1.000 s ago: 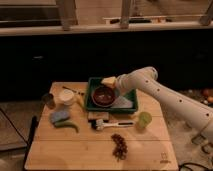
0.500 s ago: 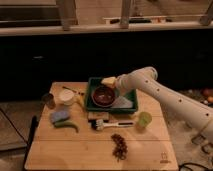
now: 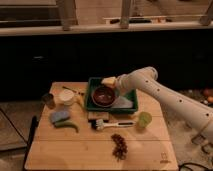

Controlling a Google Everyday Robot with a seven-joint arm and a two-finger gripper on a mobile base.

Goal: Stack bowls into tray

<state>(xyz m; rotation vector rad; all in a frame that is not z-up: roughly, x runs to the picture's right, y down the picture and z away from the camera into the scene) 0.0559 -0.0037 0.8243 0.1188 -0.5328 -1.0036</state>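
Gripper (image 3: 112, 85) hangs over the tray (image 3: 90, 93); open or closed, I cannot tell. The bowl (image 3: 104, 96) sits in the tray, just beneath it.

The arm (image 3: 165, 95) is clad in smooth off-white shells, built of thick rounded tubes that meet at a bulbous joint. The long segment widens toward the right edge of the table (image 3: 75, 150), its underside in grey shadow. The gripper (image 3: 112, 84), pale with a yellowish tinge, sits at the arm's tip near the middle of the table's far edge.
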